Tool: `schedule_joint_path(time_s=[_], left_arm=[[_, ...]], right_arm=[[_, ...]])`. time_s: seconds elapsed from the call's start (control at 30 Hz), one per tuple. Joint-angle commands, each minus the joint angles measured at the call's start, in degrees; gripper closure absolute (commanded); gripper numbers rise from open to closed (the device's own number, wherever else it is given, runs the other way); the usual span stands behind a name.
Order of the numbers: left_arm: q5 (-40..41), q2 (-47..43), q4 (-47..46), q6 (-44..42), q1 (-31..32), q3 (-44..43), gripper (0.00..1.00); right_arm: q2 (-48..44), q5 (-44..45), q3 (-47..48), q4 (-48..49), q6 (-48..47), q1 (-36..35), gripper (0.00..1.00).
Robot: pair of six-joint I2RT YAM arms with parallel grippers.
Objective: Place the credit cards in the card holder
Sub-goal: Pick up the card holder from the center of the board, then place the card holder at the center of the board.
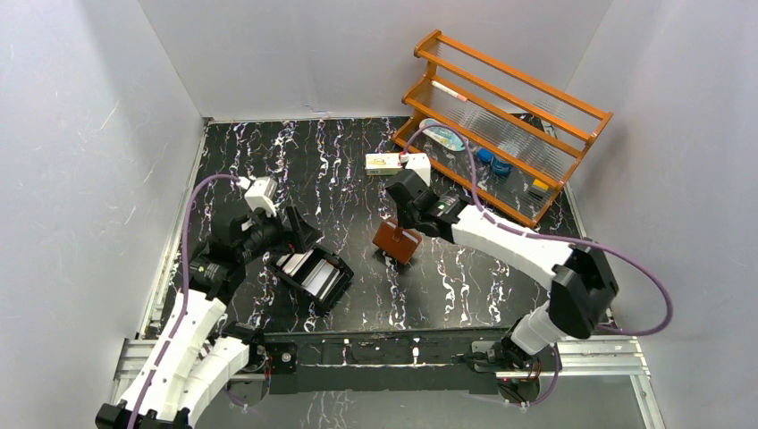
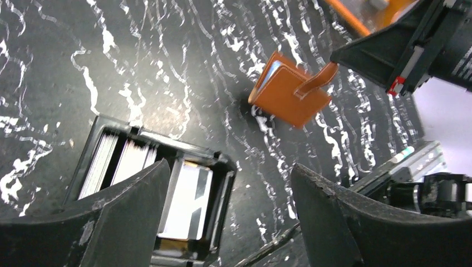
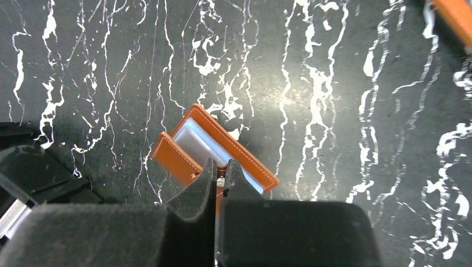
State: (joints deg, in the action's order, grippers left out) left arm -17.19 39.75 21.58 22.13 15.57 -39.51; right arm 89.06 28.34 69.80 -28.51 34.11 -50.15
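Black marble-veined tabletop (image 1: 357,170), walled in white on three sides, carries the whole scene. At its middle, the right gripper (image 3: 221,167) has its fingers pinched together on the snap tab (image 2: 317,80) of the brown card holder (image 1: 396,241). The holder hangs tilted below the fingers, partly open so that a clear inner pocket shows; whether its lower corner touches the table cannot be told. To the left, the left gripper (image 2: 229,169) hovers with its fingers spread wide and nothing between them, above a black tray (image 2: 161,146). The credit cards (image 2: 186,203) lie in the tray's compartments, pale cards stacked on edge and one white with a dark stripe. Farther back stand a small white-and-yellow carton (image 1: 389,162) and an orange wooden rack (image 1: 509,107).
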Motion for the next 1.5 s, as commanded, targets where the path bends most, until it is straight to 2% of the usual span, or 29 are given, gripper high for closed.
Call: schedule_joint_path(time_s=[0.0,0.13,0.23,0.4,0.5,0.57,0.67,0.8,0.83,1.0,1.1,1.2,1.3,1.47], left_arm=[[-4.75,3.86,-1.08,1.74,-0.24,-7.39,0.23],[-7.24,9.05,-1.85,2.56,-0.24,-11.41,0.28],[-9.55,13.45,-2.05,3.09,-0.14,-13.91,0.3],[-11.72,17.54,-3.32,5.97,0.24,-15.98,0.36],[-9.95,19.11,-3.35,5.56,0.59,-16.17,0.39],[-9.36,20.2,-3.28,5.76,0.68,-16.13,0.4],[-9.35,22.29,-3.3,7.77,0.77,-16.05,0.42],[-8.39,26.35,-3.3,8.08,2.74,-16.98,0.46],[-8.03,27.6,-3.3,7.69,3.59,-17.45,0.47],[-6.48,32.43,-2.36,7.37,7.54,-20.53,0.51],[-4.85,33.72,-2.34,7.48,9.85,-21.85,0.52],[-4.44,35.24,-2.34,7.98,11.71,-22.4,0.51],[-3.74,36.66,-2.34,8.27,14.34,-22.3,0.51],[-3.48,36.88,-1.87,8.98,16.12,-22.23,0.51]], right_arm=[[-6.54,4.72,-1.02,-1.27,-6.46,0.39,1.0],[-10.8,5.05,-0.46,-2.99,-7.61,0.7,1.0],[-12.58,1.71,0.34,-3.5,-8.36,1.92,1.0],[-11.68,5.88,3.02,-11.21,-0.93,2.27,1.0],[-9.98,9.53,4.06,-19.92,3.65,2.25,1.0],[-9.45,8.79,2.56,-22.95,6.7,2.1,1.0],[-10.29,1.52,-3.07,-19.38,9.61,1.7,0.95],[-13.69,-7.29,-12.75,-7.08,15.04,1.55,0.92],[-15.07,-8.66,-14.45,-4.17,16.07,1.55,0.89],[-20.41,-15.78,-19.35,6.39,15.1,1.71,0.6],[-22.24,-18.02,-19.94,6.88,7.6,3.57,0.44],[-21.94,-25.32,-20.52,5.61,1.96,8.96,0.36],[-21.85,-30.84,-22.25,5.74,0.66,11.92,0.28],[-21.2,-36.17,-25.89,6.45,2.49,12.08,0.26]])
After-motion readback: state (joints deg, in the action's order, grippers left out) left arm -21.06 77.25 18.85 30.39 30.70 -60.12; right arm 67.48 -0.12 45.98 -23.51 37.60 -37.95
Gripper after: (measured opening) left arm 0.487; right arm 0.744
